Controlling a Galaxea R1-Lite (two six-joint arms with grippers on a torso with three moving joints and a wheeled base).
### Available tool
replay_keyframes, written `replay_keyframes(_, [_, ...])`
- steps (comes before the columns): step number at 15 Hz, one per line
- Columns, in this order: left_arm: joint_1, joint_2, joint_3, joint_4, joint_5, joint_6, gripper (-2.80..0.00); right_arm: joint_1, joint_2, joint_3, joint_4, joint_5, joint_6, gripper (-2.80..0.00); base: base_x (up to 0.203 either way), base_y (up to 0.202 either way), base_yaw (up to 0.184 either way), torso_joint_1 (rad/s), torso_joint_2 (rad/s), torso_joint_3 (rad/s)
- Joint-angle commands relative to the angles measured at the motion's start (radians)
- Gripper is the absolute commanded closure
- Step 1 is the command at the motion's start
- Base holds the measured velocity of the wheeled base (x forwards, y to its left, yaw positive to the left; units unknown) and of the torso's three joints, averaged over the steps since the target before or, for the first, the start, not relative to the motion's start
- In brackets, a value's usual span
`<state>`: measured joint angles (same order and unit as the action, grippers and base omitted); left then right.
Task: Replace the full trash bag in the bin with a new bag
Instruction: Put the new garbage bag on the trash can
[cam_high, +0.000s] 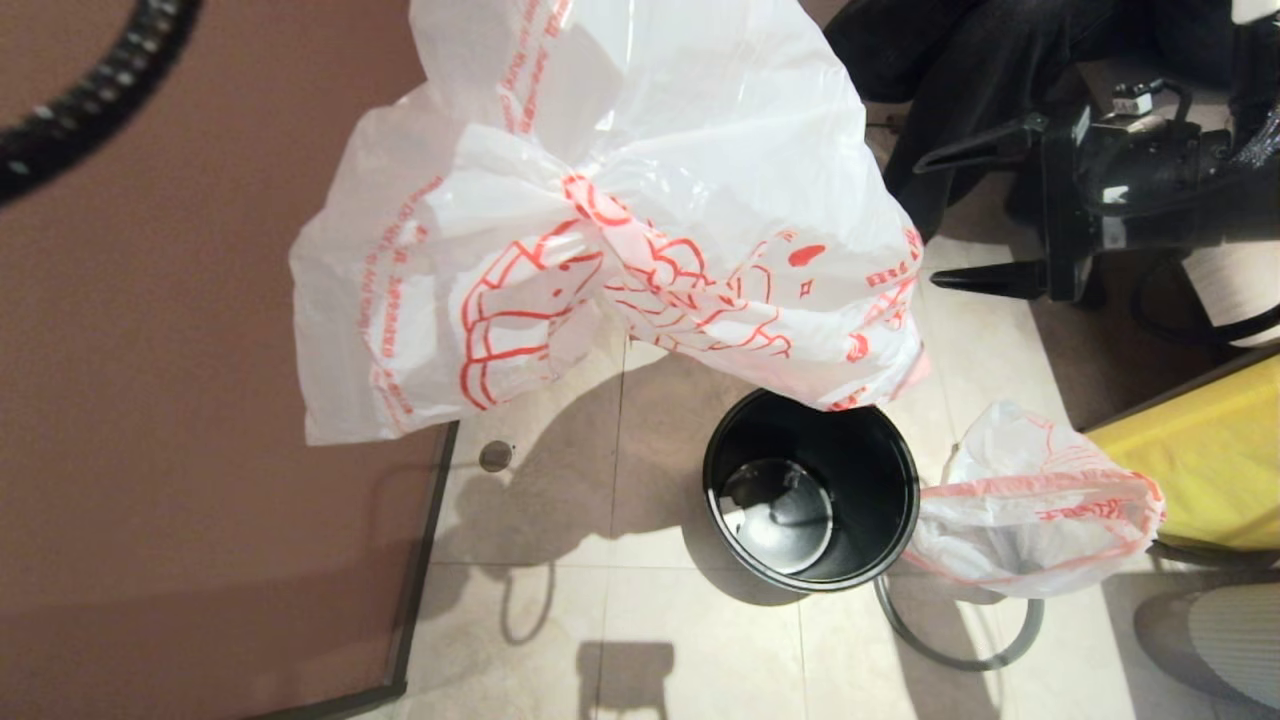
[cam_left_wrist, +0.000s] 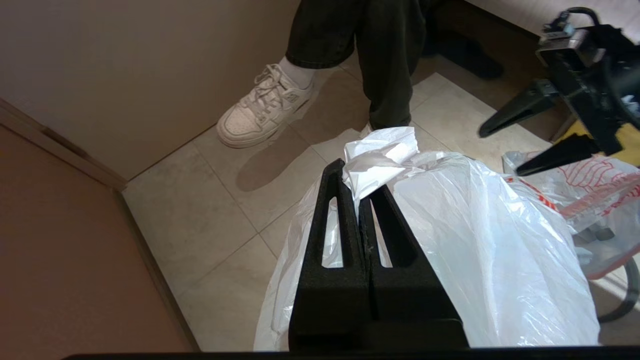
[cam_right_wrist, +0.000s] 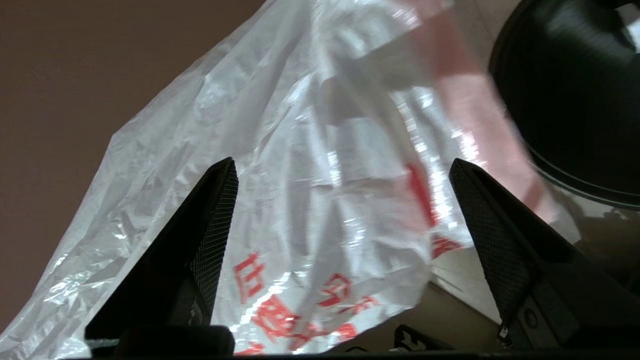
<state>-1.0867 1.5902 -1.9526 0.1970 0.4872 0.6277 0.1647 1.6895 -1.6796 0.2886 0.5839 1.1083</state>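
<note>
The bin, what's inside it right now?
The bin has no bag in it: only its dark wall and shiny bare bottom show. The new bag, pinched in the left claw, hangs over and hides the far rim.

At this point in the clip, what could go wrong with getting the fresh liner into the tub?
1. The left gripper pinches only a small bunch of the new bag; the film could slip out.
2. The bag hangs crumpled above the bin, so it might land unopened.
3. The grey hoop lies under the full trash bag, awkward to retrieve.
</note>
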Motion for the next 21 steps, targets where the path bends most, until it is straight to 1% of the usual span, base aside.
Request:
replay_keyframes(1, [0.007,-0.017,0.000,0.001,0.004,0.006,0.00,-0.039,-0.045,0.054,0.007,0.018,0.000,-2.80,0.000,0.000,0.000,0.000,0.00,0.000])
replay_keyframes(3, [0.011,-0.019,0.000,-0.015,0.004,0.009,0.00,-0.074,-0.066,0.125,-0.025,0.088,-0.006,-2.80,0.000,0.000,0.000,0.000,0.00,0.000])
replay_keyframes(5, [0.011,-0.009,-0.006,-0.036,0.004,0.014,0.00,-0.080,-0.061,0.219,-0.106,0.153,-0.007,-2.80,0.000,0.000,0.000,0.000,0.00,0.000])
replay_keyframes(6, [0.011,-0.001,-0.006,-0.045,0.004,0.014,0.00,-0.079,-0.048,0.272,-0.179,0.186,-0.005,-2.80,0.000,0.000,0.000,0.000,0.00,0.000])
replay_keyframes(8, [0.013,0.009,-0.011,-0.074,-0.001,0.020,0.00,-0.076,-0.004,0.392,-0.366,0.301,0.000,-2.80,0.000,0.000,0.000,0.000,0.00,0.000])
replay_keyframes(9, [0.013,0.011,-0.011,-0.086,-0.001,0.030,0.00,-0.071,0.018,0.447,-0.466,0.341,0.001,-2.80,0.000,0.000,0.000,0.000,0.00,0.000])
replay_keyframes(10, [0.018,0.016,-0.011,-0.108,-0.002,0.032,0.00,-0.062,0.038,0.502,-0.599,0.364,0.002,-2.80,0.000,0.000,0.000,0.000,0.00,0.000])
replay_keyframes(11, [0.030,0.025,-0.011,-0.119,-0.010,0.033,0.00,-0.050,0.060,0.549,-0.734,0.379,0.010,-2.80,0.000,0.000,0.000,0.000,0.00,0.000])
replay_keyframes(12, [0.044,0.030,-0.011,-0.124,-0.033,0.033,0.00,-0.036,0.084,0.578,-0.855,0.387,0.038,-2.80,0.000,0.000,0.000,0.000,0.00,0.000])
replay_keyframes(13, [0.061,0.032,-0.011,-0.126,-0.055,0.033,0.00,-0.026,0.109,0.595,-0.948,0.392,0.086,-2.80,0.000,0.000,0.000,0.000,0.00,0.000])
replay_keyframes(14, [0.070,0.034,-0.011,-0.134,-0.065,0.033,0.00,-0.021,0.137,0.609,-1.019,0.395,0.115,-2.80,0.000,0.000,0.000,0.000,0.00,0.000])
replay_keyframes(15, [0.075,0.036,-0.011,-0.154,-0.067,0.033,0.00,-0.018,0.164,0.621,-1.072,0.396,0.121,-2.80,0.000,0.000,0.000,0.000,0.00,0.000])
replay_keyframes(17, [0.079,0.036,-0.011,-0.159,-0.067,0.033,0.00,-0.014,0.234,0.628,-1.171,0.396,0.122,-2.80,0.000,0.000,0.000,0.000,0.00,0.000])
replay_keyframes(19, [0.081,0.035,-0.012,-0.159,-0.067,0.033,0.00,0.002,0.314,0.628,-1.300,0.393,0.123,-2.80,0.000,0.000,0.000,0.000,0.00,0.000])
replay_keyframes(20, [0.088,0.033,-0.012,-0.159,-0.067,0.033,0.00,0.004,0.364,0.624,-1.380,0.390,0.122,-2.80,0.000,0.000,0.000,0.000,0.00,0.000])
replay_keyframes(21, [0.094,0.030,-0.012,-0.159,-0.067,0.033,0.00,0.003,0.412,0.617,-1.488,0.382,0.121,-2.80,0.000,0.000,0.000,0.000,0.00,0.000])
